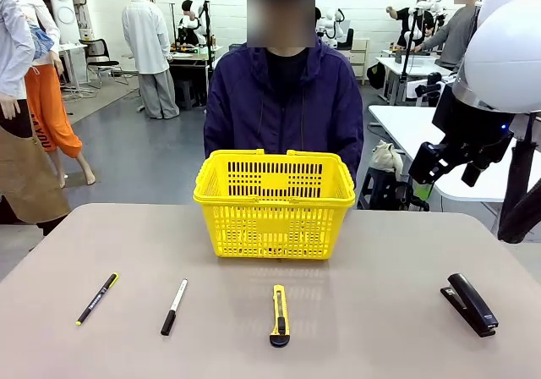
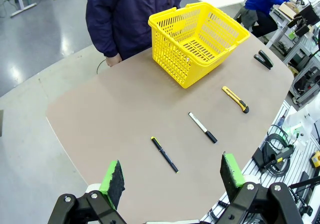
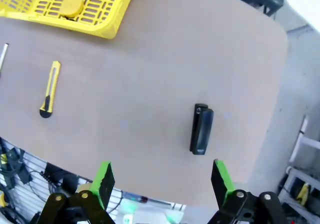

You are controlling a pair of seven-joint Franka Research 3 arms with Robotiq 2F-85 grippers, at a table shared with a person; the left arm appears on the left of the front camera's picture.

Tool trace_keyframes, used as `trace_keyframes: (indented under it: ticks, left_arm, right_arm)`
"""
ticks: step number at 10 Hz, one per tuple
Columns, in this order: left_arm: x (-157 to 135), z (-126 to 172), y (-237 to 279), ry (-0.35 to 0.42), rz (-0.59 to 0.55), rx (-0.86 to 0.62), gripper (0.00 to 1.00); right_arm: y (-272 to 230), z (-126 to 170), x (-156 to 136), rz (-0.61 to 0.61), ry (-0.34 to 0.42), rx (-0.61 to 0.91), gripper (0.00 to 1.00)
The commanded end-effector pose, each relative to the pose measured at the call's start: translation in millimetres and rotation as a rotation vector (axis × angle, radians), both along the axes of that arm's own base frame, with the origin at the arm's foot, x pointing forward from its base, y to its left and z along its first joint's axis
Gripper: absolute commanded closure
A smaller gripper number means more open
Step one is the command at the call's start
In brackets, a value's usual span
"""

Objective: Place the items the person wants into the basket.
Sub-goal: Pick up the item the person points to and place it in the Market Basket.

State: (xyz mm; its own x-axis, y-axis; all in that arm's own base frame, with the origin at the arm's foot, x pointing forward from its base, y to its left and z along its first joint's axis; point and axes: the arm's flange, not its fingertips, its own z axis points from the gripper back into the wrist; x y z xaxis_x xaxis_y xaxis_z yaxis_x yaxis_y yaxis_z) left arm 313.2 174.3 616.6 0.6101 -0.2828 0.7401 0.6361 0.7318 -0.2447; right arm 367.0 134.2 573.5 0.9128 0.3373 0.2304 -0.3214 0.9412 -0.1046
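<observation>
We judge the left claw [image 2: 171, 173] nearer: spread wide and empty above the tabletop's [image 2: 100, 114] near-left corner, the pen [image 2: 165, 154] just ahead, slanted to the near edge, the marker [image 2: 202, 127] beside it. The basket [image 2: 200, 34] sits mid far edge (tape measure [image 3: 72, 5] inside). The right claw [image 3: 162, 179], also wide, hangs over the stapler [image 3: 201, 129]. Plain matte tabletop, busy workshop.

Probably lab: white-coated person [image 1: 149, 47] near cluttered workbenches [image 1: 193, 56], grey floor [image 1: 144, 155].

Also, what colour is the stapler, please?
The stapler is black, clearest in the right wrist view.
</observation>
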Motion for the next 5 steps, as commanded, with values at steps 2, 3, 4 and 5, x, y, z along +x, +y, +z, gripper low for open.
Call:
trace_keyframes:
  ticks: [2,3,4,5]
  left_arm:
    - [-0.3,-0.2,0.6,-0.019,-0.013,-0.012,0.00]
    - [-0.3,-0.2,0.6,-0.019,-0.013,-0.012,0.00]
    - [-0.3,-0.2,0.6,-0.019,-0.013,-0.012,0.00]
    - [-0.3,-0.2,0.6,-0.019,-0.013,-0.012,0.00]
  right_arm:
    - [2.6,3.8,-4.6,0.014,-0.014,-0.013,0.00]
    - [2.6,3.8,-4.6,0.014,-0.014,-0.013,0.00]
    - [2.6,3.8,-4.6,0.014,-0.014,-0.013,0.00]
    - [2.6,3.8,-4.6,0.014,-0.014,-0.013,0.00]
